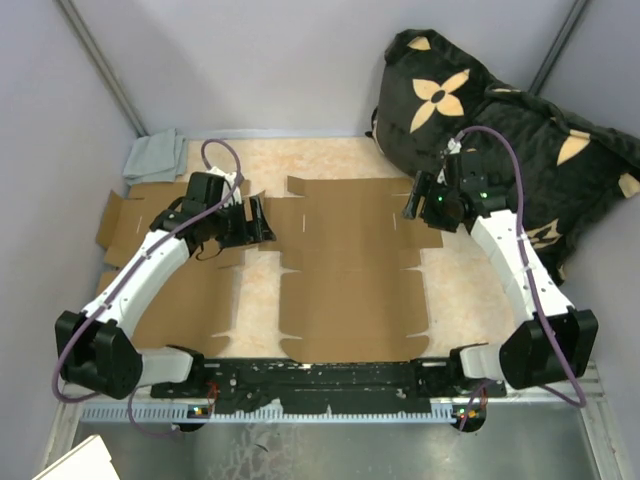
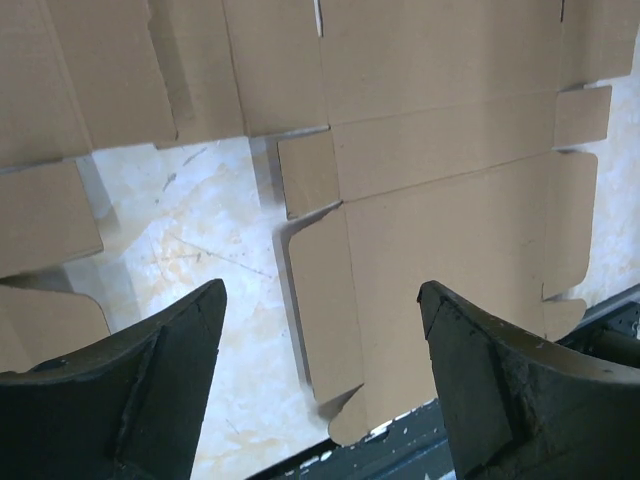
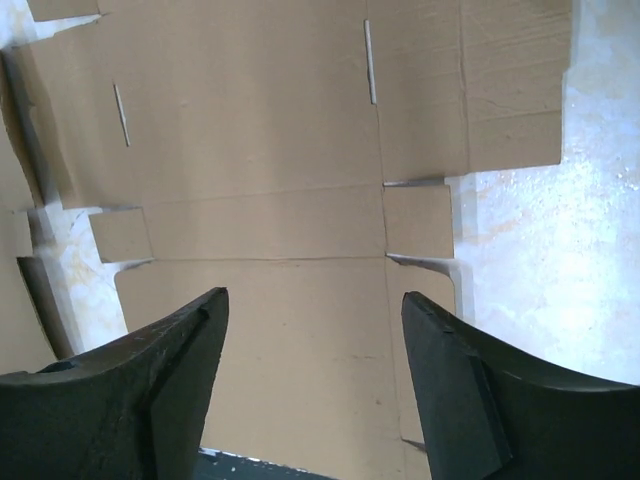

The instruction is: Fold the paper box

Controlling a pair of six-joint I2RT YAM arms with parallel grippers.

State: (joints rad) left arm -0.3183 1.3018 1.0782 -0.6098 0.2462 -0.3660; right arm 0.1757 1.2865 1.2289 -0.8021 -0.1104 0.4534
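Observation:
A flat, unfolded brown paper box (image 1: 350,265) lies in the middle of the table, creased and slotted, with flaps along both sides. My left gripper (image 1: 262,222) hovers open above its left edge; in the left wrist view the box (image 2: 450,230) fills the right half and nothing sits between the fingers (image 2: 170,370). My right gripper (image 1: 412,200) hangs open above the box's far right corner. In the right wrist view the box (image 3: 290,230) spreads beneath the gripper (image 3: 315,310), with the side flaps (image 3: 418,222) to the right.
A second flat cardboard sheet (image 1: 180,290) lies to the left under my left arm. A grey cloth (image 1: 155,157) sits at the far left corner. A black patterned bag (image 1: 500,130) fills the far right. A pale toothed rail (image 1: 330,378) runs along the near edge.

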